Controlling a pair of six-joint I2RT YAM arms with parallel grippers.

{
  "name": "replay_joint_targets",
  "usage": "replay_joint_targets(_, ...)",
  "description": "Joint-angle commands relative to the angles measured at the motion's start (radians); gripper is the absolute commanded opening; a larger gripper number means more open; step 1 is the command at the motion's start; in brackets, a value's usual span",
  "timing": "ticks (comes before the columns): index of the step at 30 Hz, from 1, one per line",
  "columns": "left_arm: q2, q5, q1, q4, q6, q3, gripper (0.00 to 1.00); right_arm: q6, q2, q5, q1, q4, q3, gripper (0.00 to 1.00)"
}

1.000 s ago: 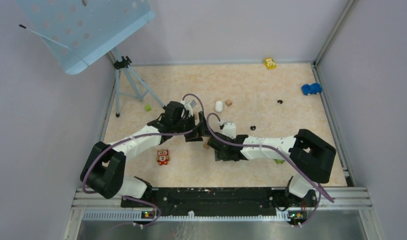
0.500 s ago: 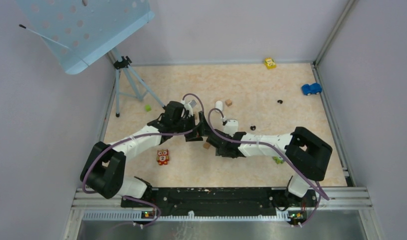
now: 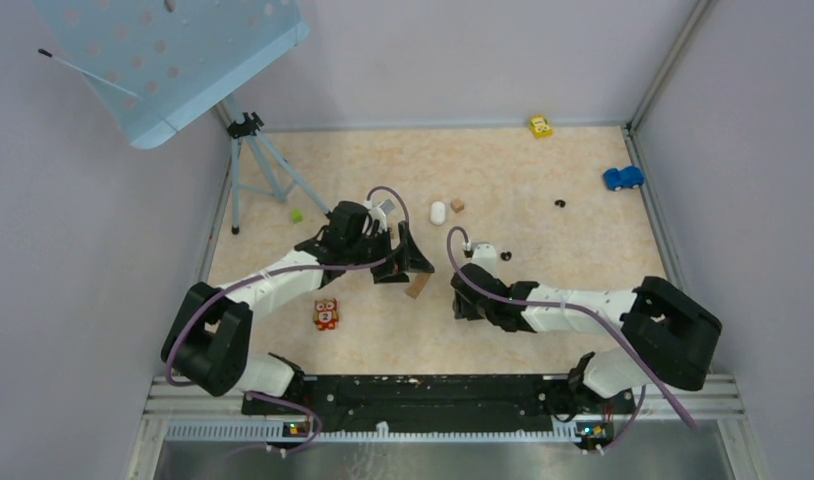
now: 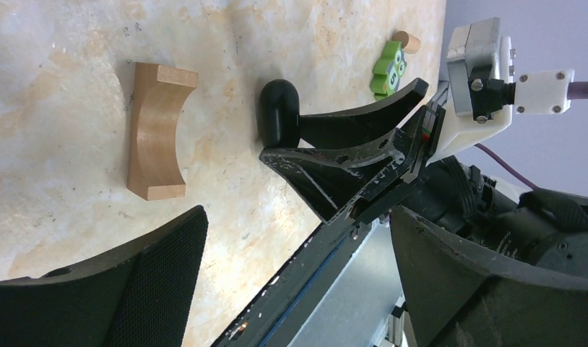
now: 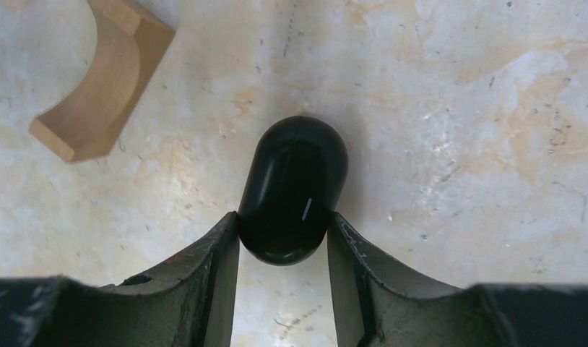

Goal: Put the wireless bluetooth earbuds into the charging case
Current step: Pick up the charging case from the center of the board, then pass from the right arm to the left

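Basically, the beige marbled table [image 3: 543,160] is carrying everything. The left gripper [image 4: 298,217] is hovering near the action with its fingers standing wide apart, gripping nothing. The right gripper [image 5: 284,217] is pinching the charging case [image 5: 291,181]. Both fingers are pressing on the sides of its near end, and the rest is sticking out past the fingertips. A curved wooden block [image 5: 107,79] is lying near the case, to its left in the right wrist view, not touching it.

The case is lying flat on the table. Its long axis is running along the fingers, with the rounded far end pointing away from the wrist and leaning slightly right. It is looking glossy black and pill-shaped, with a small white dash on top.

A tiny black earbud [image 3: 505,256] is sitting beside the right wrist, and a second earbud [image 3: 560,203] is sitting farther back. Both are lying apart from the case, too small for detail.
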Motion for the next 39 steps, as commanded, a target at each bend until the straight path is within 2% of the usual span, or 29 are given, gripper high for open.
replay_joint_targets(1, 0.024, 0.08, -0.001, 0.04, 0.01, 0.064, 0.99, -0.144, -0.106, -0.034, -0.017, 0.111, -0.05, 0.36)
replay_joint_targets(9, 0.173, 0.312, -0.044, 0.091, -0.032, 0.165, 0.99, -0.253, -0.315, -0.051, -0.018, 0.112, -0.074, 0.36)
replay_joint_targets(14, 0.181, 0.31, -0.05, 0.195, -0.119, 0.144, 0.95, -0.272, -0.371, -0.095, -0.018, 0.1, -0.055, 0.36)
replay_joint_targets(20, 0.194, 0.271, -0.052, 0.209, -0.155, 0.134, 0.81, -0.258, -0.375, -0.114, -0.018, 0.11, -0.052, 0.36)
replay_joint_targets(29, 0.22, 0.259, -0.054, 0.253, -0.173, 0.116, 0.65, -0.264, -0.382, -0.135, -0.018, 0.117, -0.04, 0.35)
replay_joint_targets(33, 0.268, 0.277, -0.075, 0.134, -0.094, 0.176, 0.63, -0.259, -0.385, -0.137, -0.017, 0.119, -0.044, 0.35)
replay_joint_targets(39, 0.299, 0.308, -0.103, 0.162, -0.097, 0.175, 0.61, -0.249, -0.385, -0.138, -0.018, 0.136, -0.05, 0.36)
